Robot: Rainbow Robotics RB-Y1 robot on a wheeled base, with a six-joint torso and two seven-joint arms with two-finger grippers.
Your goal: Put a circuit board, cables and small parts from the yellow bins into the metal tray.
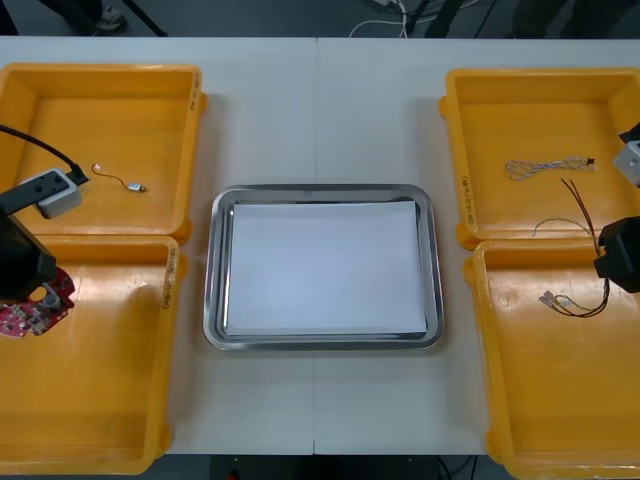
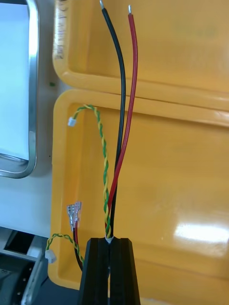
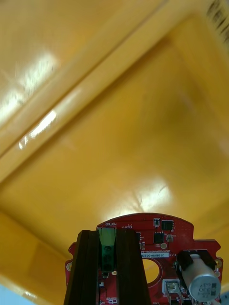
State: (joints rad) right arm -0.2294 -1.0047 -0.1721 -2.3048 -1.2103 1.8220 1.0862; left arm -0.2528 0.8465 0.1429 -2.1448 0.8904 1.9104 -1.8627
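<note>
My left tool (image 3: pixel 108 234) is clamped on the red circuit board (image 3: pixel 160 236) over the near left yellow bin (image 3: pixel 119 143), my right tool (image 2: pixel 110 241) pinching the cables (image 2: pixel 123 86) above the near right yellow bin (image 2: pixel 181 181).

The table (image 1: pixel 320 110) is lit brightly and evenly from overhead. Short, soft shadows are cast beside the yellow bins (image 1: pixel 130 120) and the metal tray (image 1: pixel 214 300), whose white inside is almost washed out. A broad patch of glare is seen on the bin floor beyond the right gripper (image 2: pixel 110 239), which is closed on the cables (image 2: pixel 121 119). Streaks of glare are spread over the bin wall beyond the left gripper (image 3: pixel 107 233), and a highlight is caught on the circuit board (image 3: pixel 143 226) gripped by it.
</note>
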